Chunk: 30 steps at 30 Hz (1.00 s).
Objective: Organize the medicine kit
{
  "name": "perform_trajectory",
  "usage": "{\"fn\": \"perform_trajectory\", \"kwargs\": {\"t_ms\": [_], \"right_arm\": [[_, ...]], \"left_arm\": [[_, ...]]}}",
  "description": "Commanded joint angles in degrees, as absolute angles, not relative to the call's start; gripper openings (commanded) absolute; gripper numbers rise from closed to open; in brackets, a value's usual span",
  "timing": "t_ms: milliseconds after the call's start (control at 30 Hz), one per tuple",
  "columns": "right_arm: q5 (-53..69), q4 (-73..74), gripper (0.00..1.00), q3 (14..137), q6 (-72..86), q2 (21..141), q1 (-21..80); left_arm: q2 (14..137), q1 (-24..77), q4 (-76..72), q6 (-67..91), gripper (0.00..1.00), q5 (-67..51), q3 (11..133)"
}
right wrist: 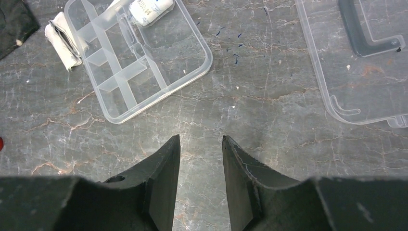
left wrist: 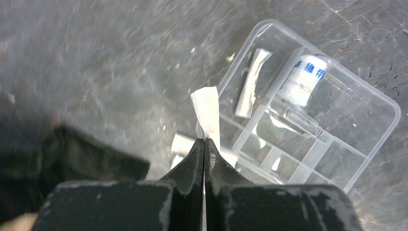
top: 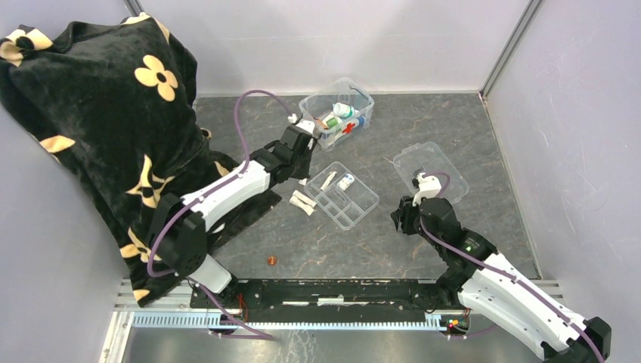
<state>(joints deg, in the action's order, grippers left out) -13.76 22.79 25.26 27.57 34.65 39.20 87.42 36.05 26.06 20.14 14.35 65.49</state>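
The medicine kit [top: 336,113], a clear box with a red cross and bottles inside, stands open at the back. In front of it lies a clear divided tray [top: 344,195] [left wrist: 337,139] [right wrist: 139,53] holding a white roll [left wrist: 308,79] [right wrist: 151,8] and a white strip [left wrist: 250,84]. My left gripper [top: 301,175] [left wrist: 204,140] hangs by the tray's left edge, shut on a thin white packet [left wrist: 207,108] that sticks out past its tips. My right gripper [top: 401,215] [right wrist: 199,138] stands open over bare table, nothing between its fingers.
A flat clear lid [top: 431,170] [right wrist: 356,62] lies to the right of the tray. More white packets [top: 302,203] [right wrist: 62,31] lie on the table left of the tray. A black flowered cloth [top: 98,113] covers the left side. A small copper disc [top: 270,261] sits near the front.
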Motion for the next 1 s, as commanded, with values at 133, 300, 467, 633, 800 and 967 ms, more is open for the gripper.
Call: {"fn": "perform_trajectory", "kwargs": {"t_ms": [133, 300, 467, 633, 800, 967], "right_arm": [[-14.9, 25.7, 0.44, 26.1, 25.8, 31.4, 39.1], [-15.6, 27.3, 0.44, 26.3, 25.8, 30.2, 39.1], [-15.9, 28.0, 0.44, 26.2, 26.4, 29.5, 39.0], [-15.9, 28.5, 0.44, 26.0, 26.7, 29.0, 39.1], [-16.6, 29.6, 0.44, 26.0, 26.7, 28.3, 39.1], [-16.8, 30.2, 0.44, 26.3, 26.9, 27.7, 39.1]], "left_arm": [[99.6, 37.8, 22.7, -8.8, 0.02, 3.5, 76.4], [103.7, 38.5, 19.5, -15.8, 0.02, 4.0, 77.7], [107.2, 38.9, 17.8, -18.4, 0.02, 3.6, 79.7], [111.1, 39.4, 17.8, -20.6, 0.02, 4.3, 82.8], [113.4, 39.6, 17.9, -20.2, 0.02, 4.1, 84.1], [114.6, 40.0, 18.5, -20.1, 0.03, 4.8, 84.0]]}}
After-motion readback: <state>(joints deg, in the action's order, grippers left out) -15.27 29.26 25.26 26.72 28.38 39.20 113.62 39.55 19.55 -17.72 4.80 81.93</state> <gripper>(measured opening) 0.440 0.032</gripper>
